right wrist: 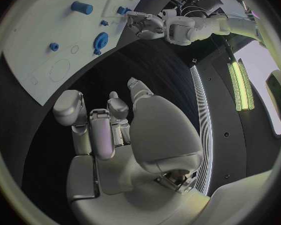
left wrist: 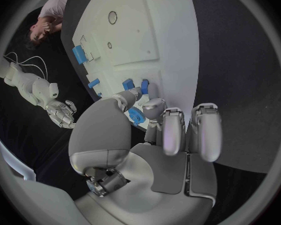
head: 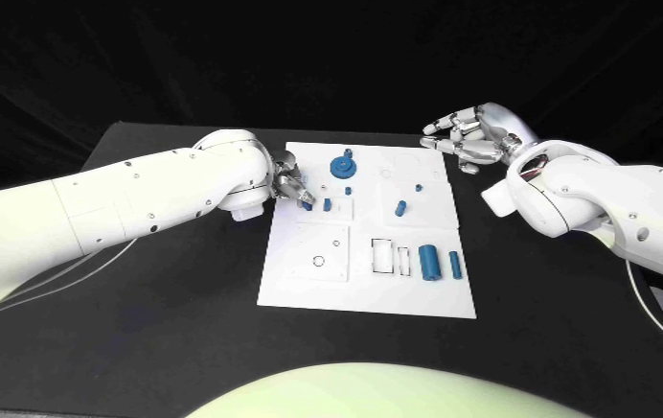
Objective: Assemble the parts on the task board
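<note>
The white task board (head: 362, 279) lies mid-table. My left hand (head: 290, 184) hangs over its left edge, fingers pointing down and closed on a small blue part (head: 306, 204); that part (left wrist: 144, 86) sits between the fingertips (left wrist: 154, 106). A second small part (head: 328, 204) stands right next to it. The blue gear (head: 343, 166) sits near the far edge of the board. My right hand (head: 474, 137) floats off the far right corner, loosely bent and holding nothing. A blue cylinder (head: 431, 262) and a slim bar (head: 455, 265) lie near the right edge.
More small blue pegs (head: 418, 188) and a short piece (head: 400, 209) sit mid-board. A round hole (head: 319, 262) and rectangular slots (head: 380, 256) mark the board's near half. Black table (head: 166, 293) surrounds it. The right wrist view shows the gear (right wrist: 102, 38) and my left hand (right wrist: 143, 22).
</note>
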You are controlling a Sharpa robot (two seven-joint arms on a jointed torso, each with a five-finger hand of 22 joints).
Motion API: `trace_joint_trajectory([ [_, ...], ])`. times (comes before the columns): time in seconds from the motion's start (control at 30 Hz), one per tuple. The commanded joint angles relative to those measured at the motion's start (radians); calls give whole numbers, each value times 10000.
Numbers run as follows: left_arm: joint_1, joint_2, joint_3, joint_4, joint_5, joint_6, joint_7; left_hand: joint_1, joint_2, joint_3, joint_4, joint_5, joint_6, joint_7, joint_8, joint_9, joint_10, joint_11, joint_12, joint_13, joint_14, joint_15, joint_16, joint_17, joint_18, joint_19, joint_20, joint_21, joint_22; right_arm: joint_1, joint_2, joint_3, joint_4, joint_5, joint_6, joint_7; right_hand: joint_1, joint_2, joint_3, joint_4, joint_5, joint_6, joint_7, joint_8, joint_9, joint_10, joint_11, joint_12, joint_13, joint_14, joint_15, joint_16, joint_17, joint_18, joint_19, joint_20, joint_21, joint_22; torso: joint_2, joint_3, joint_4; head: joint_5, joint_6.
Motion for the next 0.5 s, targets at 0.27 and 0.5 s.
trace_joint_trajectory([
  [0.27,-9,20,-14,-18,35,140,-162,-128,4,-245,93,-65,99,-1,73,36,61,-19,64,51,769,-95,45,1939,-91,510,-82,67,1361,-6,0,4,17,-40,70,43,-86,36,-49,12,70,0,-8,66,-17,-29,13,1,-12,464,-63,-25,434,121,-69,-31,-67,-15,-3,1,0,10,-11],
  [0.5,-7,31,-14,-25,38,133,-174,-231,67,-702,320,-70,133,-10,108,91,92,-26,129,140,770,-107,48,1942,-101,528,-90,93,1406,-6,1,4,17,-40,71,53,-86,36,-49,12,70,0,-8,66,-17,-29,13,1,-12,464,-63,-25,434,121,-69,-31,-67,-15,-1,1,-3,13,-13],
])
